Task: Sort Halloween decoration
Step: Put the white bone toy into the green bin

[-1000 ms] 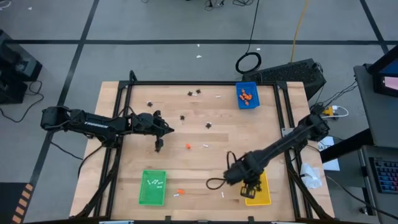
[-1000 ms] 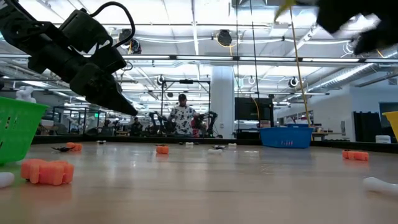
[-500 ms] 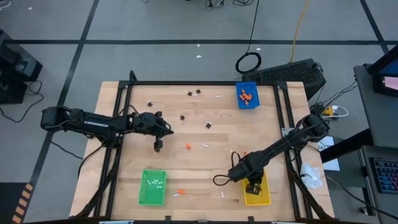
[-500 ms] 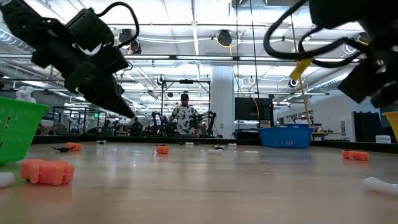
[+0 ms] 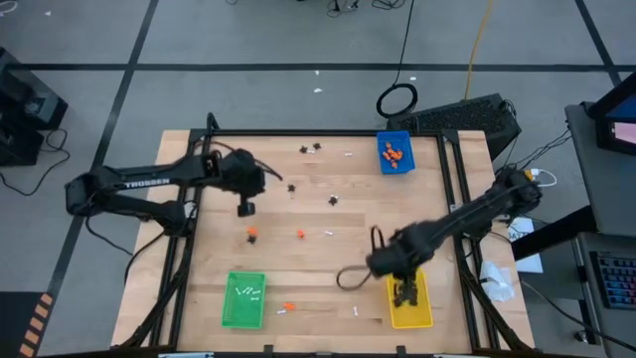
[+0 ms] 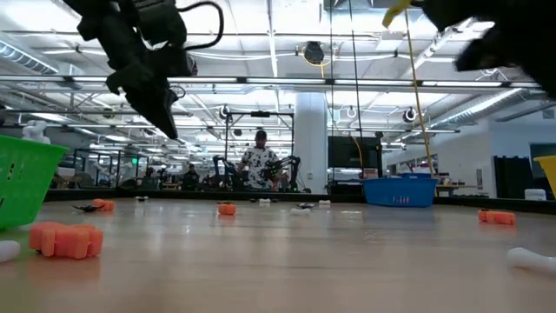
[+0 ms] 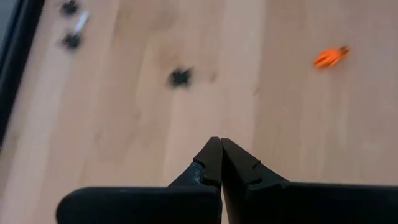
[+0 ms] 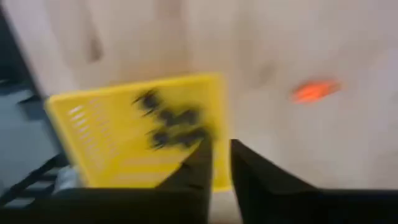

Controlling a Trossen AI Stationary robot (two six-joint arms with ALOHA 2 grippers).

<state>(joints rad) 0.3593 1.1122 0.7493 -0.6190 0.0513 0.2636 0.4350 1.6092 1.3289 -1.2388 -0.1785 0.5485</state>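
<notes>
- A wooden surface (image 5: 318, 268) seen from above, with two dark robot arms reaching over it.
- The left gripper (image 5: 244, 208) hangs above the surface near its left edge; its jaws are pressed fully together and hold nothing.
- The right gripper (image 5: 402, 293) hovers over a yellow tray (image 5: 421, 316) at the surface's near right corner; its jaws stand slightly apart with nothing between them.
- Three trays sit on the surface: the yellow one, a green tray (image 5: 231, 310) near the near left corner, and a blue tray (image 5: 383, 162) at the far right corner.
- The yellow tray holds a cluster of black spiders (image 8: 169, 124), about six.
- The blue tray holds several orange lumps (image 5: 395, 154); the count is unclear.
- The green tray holds a few white bones (image 5: 248, 292).
- Loose on the surface: four orange pieces (image 5: 252, 235), about five black spiders (image 5: 333, 201) toward the far edge, and about four white bones (image 5: 328, 235).
</notes>
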